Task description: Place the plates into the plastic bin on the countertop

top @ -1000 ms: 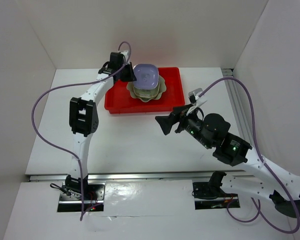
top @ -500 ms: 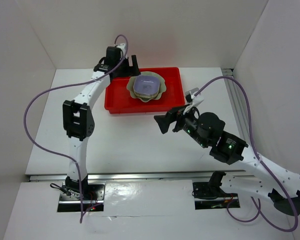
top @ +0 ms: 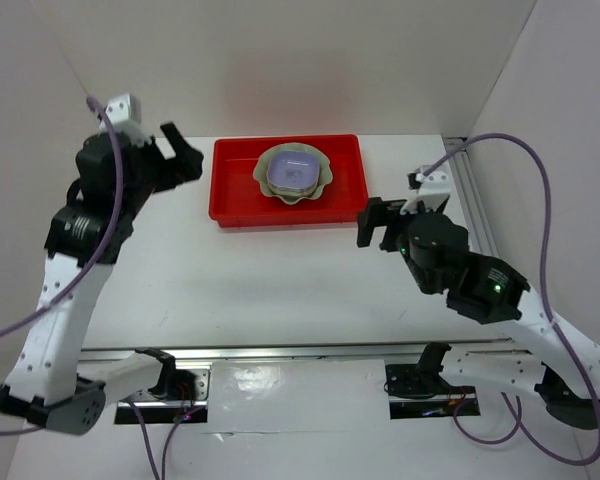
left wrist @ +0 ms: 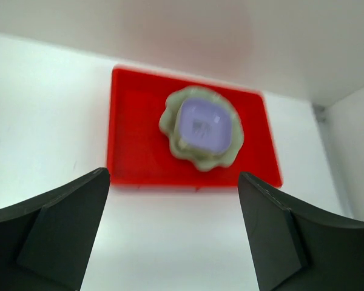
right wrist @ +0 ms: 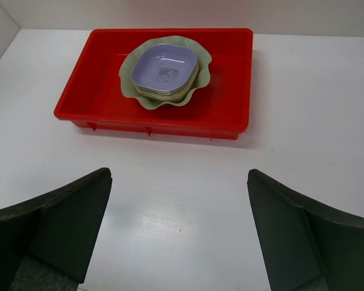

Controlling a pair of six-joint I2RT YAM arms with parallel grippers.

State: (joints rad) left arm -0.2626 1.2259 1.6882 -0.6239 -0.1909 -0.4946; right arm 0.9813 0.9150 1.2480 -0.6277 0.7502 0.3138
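Top external view showed the shallow red plastic bin [top: 238, 200] at the far edge of the white table [top: 280, 280], holding the pale green scalloped dish [top: 323, 182] with a lavender square dish [top: 293, 172] topping the stack inside. Left hand [top: 180, 152] and right hand [top: 377, 222] hung open, empty. Placing looked finished; likely only parking the arms next. Lower dishes showed mere rims, uncountable.

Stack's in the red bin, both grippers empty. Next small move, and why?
Probably just pull both arms back toward their bases. The lavender dish tops a stack nested in the scalloped green dish inside the red bin. No dish shows on the countertop in any view. The left gripper and right gripper are open, holding nothing, beside the bin. Nothing looks left to pick.
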